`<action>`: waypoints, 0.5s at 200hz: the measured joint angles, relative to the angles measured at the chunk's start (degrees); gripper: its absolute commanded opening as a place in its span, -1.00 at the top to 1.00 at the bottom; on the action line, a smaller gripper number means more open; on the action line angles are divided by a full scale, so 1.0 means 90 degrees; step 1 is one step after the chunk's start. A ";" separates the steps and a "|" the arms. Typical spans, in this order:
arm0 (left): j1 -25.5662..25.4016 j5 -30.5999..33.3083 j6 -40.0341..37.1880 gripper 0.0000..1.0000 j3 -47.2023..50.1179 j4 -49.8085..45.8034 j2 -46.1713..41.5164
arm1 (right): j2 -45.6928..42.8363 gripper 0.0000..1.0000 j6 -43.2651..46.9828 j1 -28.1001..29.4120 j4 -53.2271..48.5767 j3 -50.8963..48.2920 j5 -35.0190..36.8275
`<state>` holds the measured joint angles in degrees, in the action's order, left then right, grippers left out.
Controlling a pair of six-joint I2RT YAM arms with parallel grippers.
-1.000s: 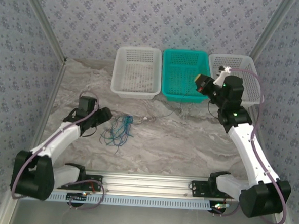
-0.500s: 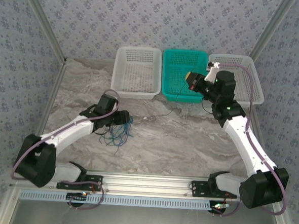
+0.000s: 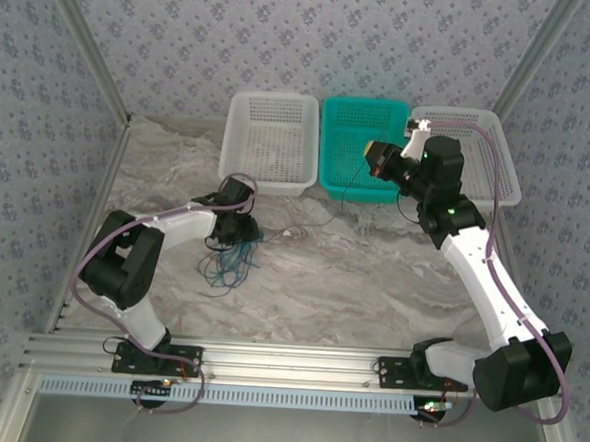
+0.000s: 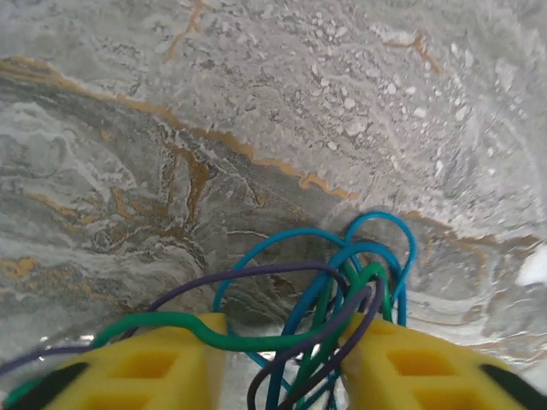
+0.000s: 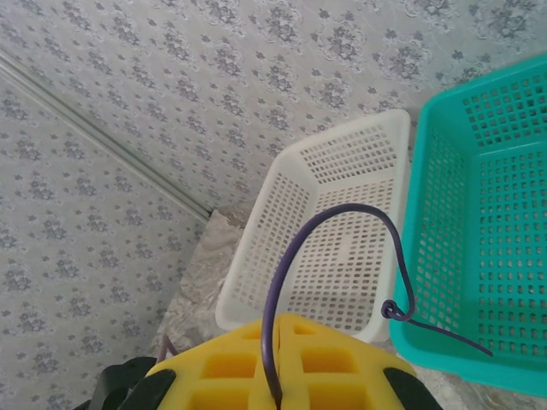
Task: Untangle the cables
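Left gripper [image 4: 282, 380] is down on the table [image 3: 371, 286], left of centre, right on the cable tangle [image 3: 228, 262]. Its yellow fingers [image 4: 162, 371] stand apart. Loops of blue cable [image 4: 380, 216], green cable [image 4: 162, 320] and dark cable [image 4: 256, 272] lie loose in the gap, and the green one drapes over one finger. Right gripper [image 5: 278, 363] is raised at the teal basket [image 3: 362, 103], jaws together and pinching the dark cable. The cable arcs up in front of the white basket [image 5: 342, 162], then trails down across the table toward the tangle.
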<state>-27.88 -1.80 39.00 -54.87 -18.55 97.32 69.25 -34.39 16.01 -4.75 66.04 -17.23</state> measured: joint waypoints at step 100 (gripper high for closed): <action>0.1345 0.0906 -0.0117 1.00 0.0561 -0.0709 -0.1273 | -0.1290 1.00 -0.1265 -0.1741 -0.0767 -0.0663 0.2030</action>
<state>-15.77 6.35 37.95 -49.82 -24.93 85.86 57.65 -45.78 0.34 -11.66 60.07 1.04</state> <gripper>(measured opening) 0.057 0.053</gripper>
